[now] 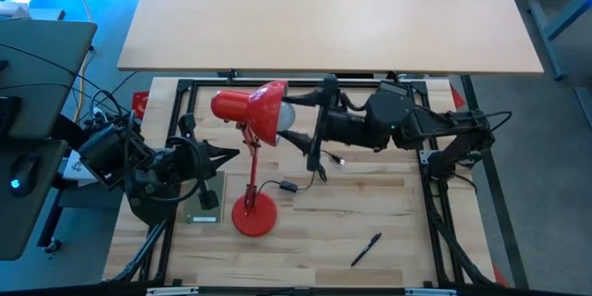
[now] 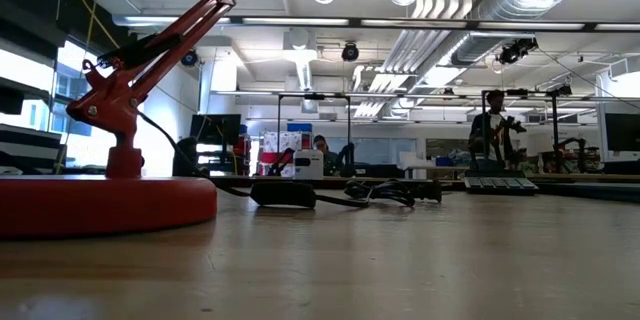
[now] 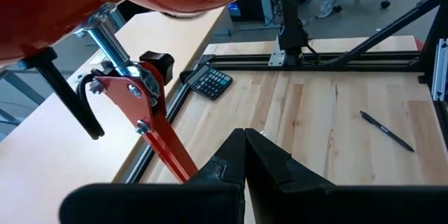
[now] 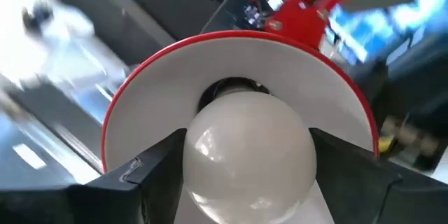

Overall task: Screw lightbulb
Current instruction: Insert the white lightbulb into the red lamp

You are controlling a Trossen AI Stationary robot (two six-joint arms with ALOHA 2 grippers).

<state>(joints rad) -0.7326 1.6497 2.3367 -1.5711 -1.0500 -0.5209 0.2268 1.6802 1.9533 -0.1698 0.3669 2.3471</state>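
From overhead we see the whole table [image 1: 370,194]; the low, level view shares its red lamp [image 1: 252,148] base.

The worktop [image 1: 388,213] is seen to be made of pale wooden planks, with visible grain and a smooth, lightly sheened finish. A second board [image 1: 324,18] beyond it looks like plain, matt light wood or laminate. The lightbulb [image 4: 248,157] is shown as frosted white — glass or plastic cannot be told — smooth, with soft highlights. The lamp shade [image 4: 231,63] is lined in matt white and edged in glossy red; its outside [image 1: 254,109] appears as painted metal. The lamp arm [image 3: 164,136] is glossy red metal, joined by a bright chrome-like rod [image 3: 112,38] and black plastic knobs. The black pen [image 3: 386,131] looks plastic — slightly shiny.
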